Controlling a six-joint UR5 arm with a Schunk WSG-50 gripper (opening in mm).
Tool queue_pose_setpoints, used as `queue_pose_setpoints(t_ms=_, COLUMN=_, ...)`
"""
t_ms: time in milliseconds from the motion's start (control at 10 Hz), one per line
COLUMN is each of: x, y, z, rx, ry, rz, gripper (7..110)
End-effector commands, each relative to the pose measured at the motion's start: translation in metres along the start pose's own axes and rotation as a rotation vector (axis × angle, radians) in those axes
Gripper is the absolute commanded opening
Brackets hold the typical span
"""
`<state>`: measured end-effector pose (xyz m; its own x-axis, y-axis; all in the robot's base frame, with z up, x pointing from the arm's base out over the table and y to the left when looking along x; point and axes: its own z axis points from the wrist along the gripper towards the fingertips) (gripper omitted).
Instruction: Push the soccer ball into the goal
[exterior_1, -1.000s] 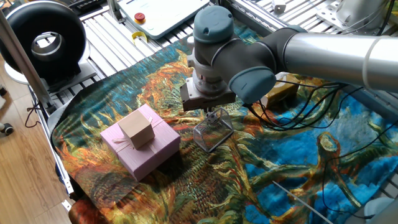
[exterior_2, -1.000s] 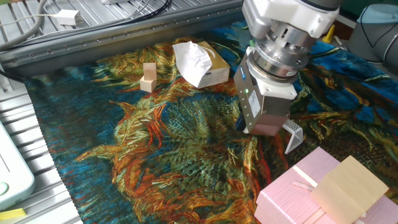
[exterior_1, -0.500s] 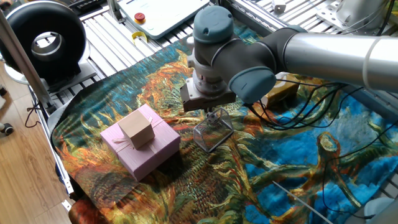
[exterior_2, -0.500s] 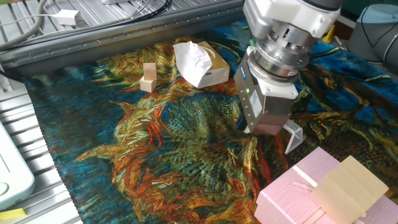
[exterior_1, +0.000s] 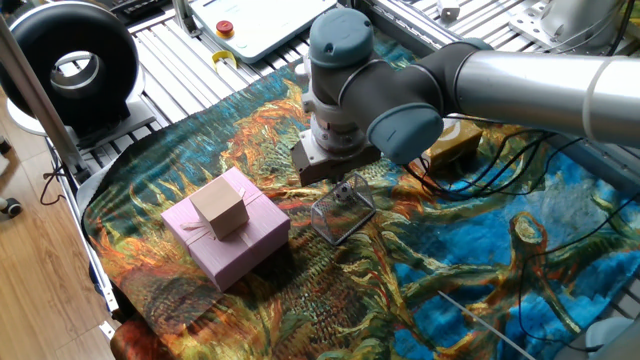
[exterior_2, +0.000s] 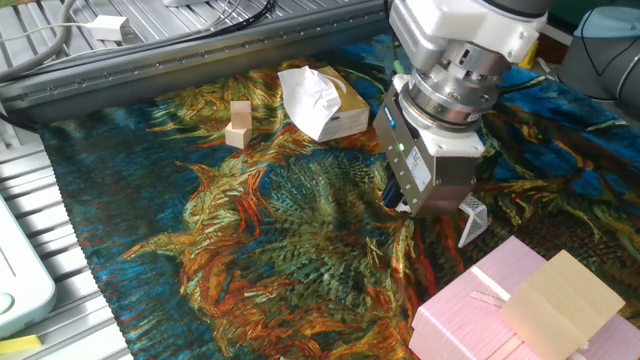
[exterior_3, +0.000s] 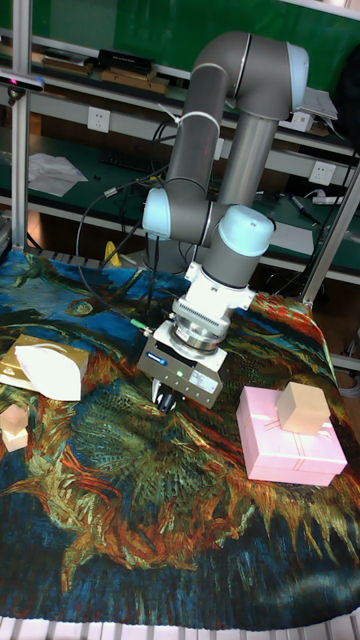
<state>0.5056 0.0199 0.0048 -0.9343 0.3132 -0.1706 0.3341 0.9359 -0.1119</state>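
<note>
1. Nearest the camera in one fixed view, the pink gift box (exterior_1: 232, 245) sits to the near left of the goal (exterior_1: 340, 218), close to it but apart, with a small cardboard box (exterior_1: 220, 207) resting on its lid.
2. The goal is a wire-mesh wedge standing on the painted cloth (exterior_1: 480, 260), in the middle of the scene.
3. The gripper (exterior_1: 345, 189) hangs low right at the goal's far edge, and its dark fingertips seem to reach the mesh frame. Whether they touch it I cannot tell.
4. I cannot tell how the jaws stand, since the gripper body hides them in the other fixed view and the tips blur together elsewhere. Nothing shows as held.
5. I can make out the soccer ball in one fixed view, small, at the mesh goal beneath the gripper. Judging by where the fingertips sit, it is probably under them or already against the mesh.
6. As a judgement, the push looks to be in its closing stage at the goal mouth. The next move calls for a short, low nudge toward the mesh that does not shove the light goal away, then a lift to show more clearly where the ball lies.
7. Farther off, beyond the goal, lie a tissue box (exterior_2: 320, 100) and a small wooden block (exterior_2: 238, 122), both well apart from it.
</note>
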Motion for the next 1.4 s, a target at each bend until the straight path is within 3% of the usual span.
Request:
queue_pose_setpoints(t_ms=0, x=-0.005, y=0.004, z=-0.001, rx=-0.022, ry=-0.017, rz=-0.053, gripper=7)
queue_pose_setpoints(t_ms=200, x=-0.009, y=0.005, z=-0.001, rx=-0.025, ry=-0.034, rz=-0.081, gripper=7)
queue_pose_setpoints(t_ms=500, x=-0.001, y=0.008, z=-0.001, rx=-0.036, ry=-0.002, rz=-0.119, gripper=7)
queue_pose_setpoints(t_ms=900, x=-0.008, y=0.004, z=-0.001, rx=-0.019, ry=-0.027, rz=-0.126, gripper=7)
queue_pose_setpoints(t_ms=1300, x=0.026, y=0.004, z=-0.002, rx=-0.022, ry=0.102, rz=-0.060, gripper=7)
